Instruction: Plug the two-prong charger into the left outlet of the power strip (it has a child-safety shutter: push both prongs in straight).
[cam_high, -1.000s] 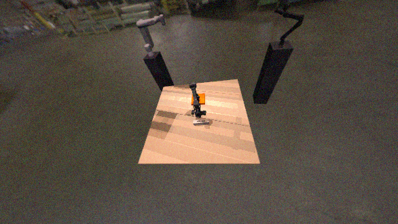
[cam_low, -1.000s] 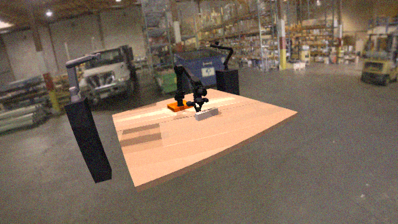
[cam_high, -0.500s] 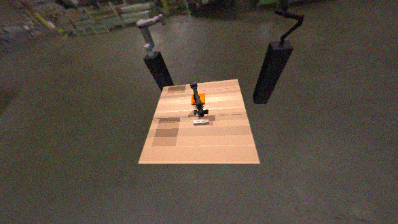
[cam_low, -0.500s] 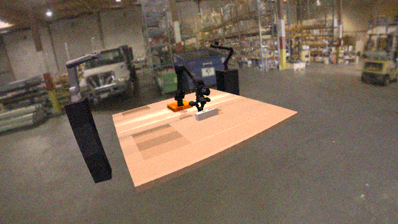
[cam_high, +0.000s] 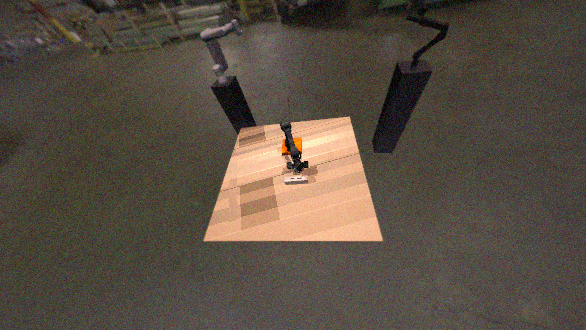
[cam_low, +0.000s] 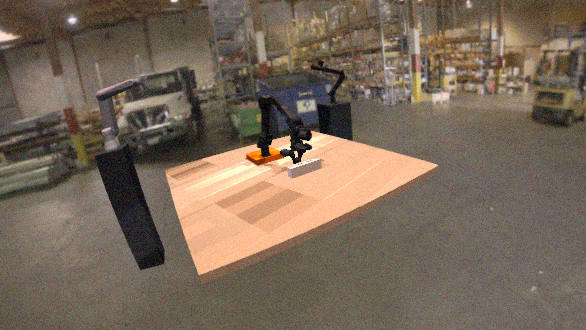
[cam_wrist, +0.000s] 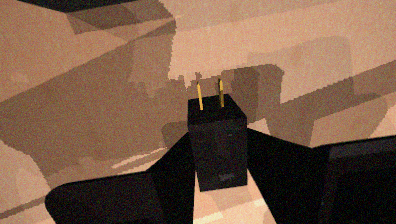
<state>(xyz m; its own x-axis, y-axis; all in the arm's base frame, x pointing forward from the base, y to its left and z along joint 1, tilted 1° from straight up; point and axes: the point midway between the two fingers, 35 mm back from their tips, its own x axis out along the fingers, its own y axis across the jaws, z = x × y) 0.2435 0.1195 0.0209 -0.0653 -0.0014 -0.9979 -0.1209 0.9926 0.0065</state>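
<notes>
- Power strip (cam_high: 296, 181) (cam_low: 305, 168) lies on the counter (cam_high: 330, 215) (cam_low: 350, 185) (cam_wrist: 320, 22); I take it as landmark
- Tool (cam_high: 298, 170) (cam_low: 298, 161) (cam_wrist: 213, 134) is clenched on the charger (cam_wrist: 220, 155), close to the power strip, on its arm-base side; height of the gap cannot be told
- Both prongs (cam_wrist: 221, 94) point out ahead of the fingers, bare, so not plugged in
- Step in hand, my judgement: lining up over the power strip's left outlet
- Advice: square the charger to the power strip first, then centre both prongs on their slots before any push
- Push slowly and straight, both prongs together; a tilt would likely load one side and leave the shutter shut
- If it stalls, back off and realign; forcing may twist the charger in the grip or shove the power strip
</notes>
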